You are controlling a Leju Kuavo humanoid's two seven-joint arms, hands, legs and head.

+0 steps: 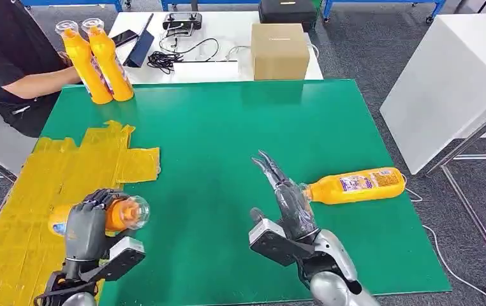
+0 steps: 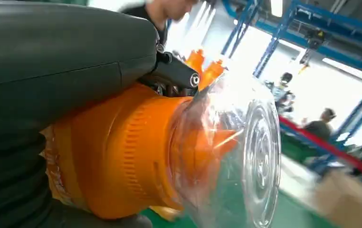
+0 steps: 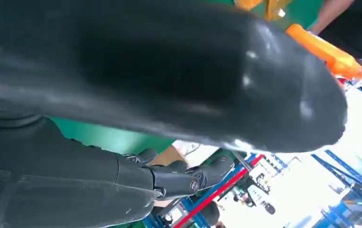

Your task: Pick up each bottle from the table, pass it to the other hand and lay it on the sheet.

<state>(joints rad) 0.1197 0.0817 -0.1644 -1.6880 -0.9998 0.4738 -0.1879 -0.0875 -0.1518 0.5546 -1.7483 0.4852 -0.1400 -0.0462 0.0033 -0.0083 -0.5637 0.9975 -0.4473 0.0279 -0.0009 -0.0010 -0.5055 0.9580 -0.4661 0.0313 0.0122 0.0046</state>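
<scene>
**Orange bottle held over the yellow sheet, ready to be laid down**

Orange plastic fills the robot's left hand (image 1: 86, 224): its fingers are wrapped around the neck of a bottle (image 1: 116, 215), just behind the clear cap, which pokes out past the fingertips. The bottle lies sideways above the near edge of the yellow sheet (image 1: 68, 167). The hand-over looks finished, and the step in hand appears to be setting this bottle down. That calls for lowering it flat onto the sheet and loosening the fingers.

The right hand (image 1: 284, 194) holds nothing, its fingers straight and spread. A second bottle (image 1: 355, 185) lies on the green table (image 1: 228, 127) to the right of those fingers, its cap end behind them; whether they touch it cannot be told.

Far beyond both hands, two more bottles (image 1: 99, 60) stand upright beside a person at the table's far corner.

The held bottle's body is mostly hidden under the left hand. The right wrist view is largely blocked by a blurred dark thumb.
</scene>
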